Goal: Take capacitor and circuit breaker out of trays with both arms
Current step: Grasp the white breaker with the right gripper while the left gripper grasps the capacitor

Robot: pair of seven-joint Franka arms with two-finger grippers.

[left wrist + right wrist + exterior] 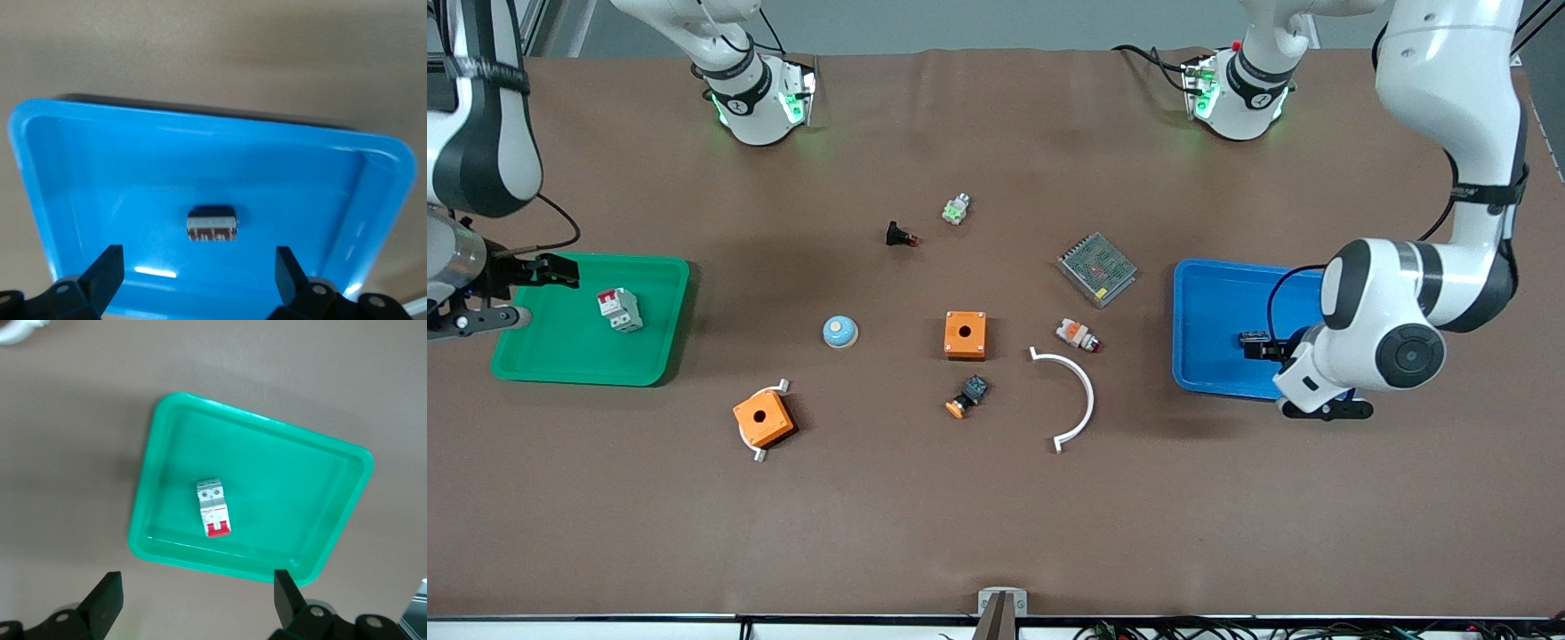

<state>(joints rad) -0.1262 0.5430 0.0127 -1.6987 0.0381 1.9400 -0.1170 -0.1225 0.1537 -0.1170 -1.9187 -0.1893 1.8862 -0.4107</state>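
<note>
The capacitor (212,225), a short dark cylinder with a reddish band, lies on its side in the middle of the blue tray (1205,293), which also shows in the left wrist view (80,173). My left gripper (1276,382) hangs open and empty over that tray; in its wrist view (198,257) the capacitor lies apart from the fingers. In the front view I cannot tell the capacitor from the gripper's dark parts. The breaker (620,309), white-grey with a red section, lies in the green tray (560,364) and shows in the right wrist view (214,508). My right gripper (535,293) is open and empty over the tray's outer edge (195,580).
Between the trays lie two orange boxes (965,334) (764,418), a blue-white dome (840,332), a white arc (1072,400), a mesh-covered metal box (1097,268), a white-and-orange button (1078,335), a black button with orange cap (967,397), a black part with red tip (901,236) and a green-white part (956,209).
</note>
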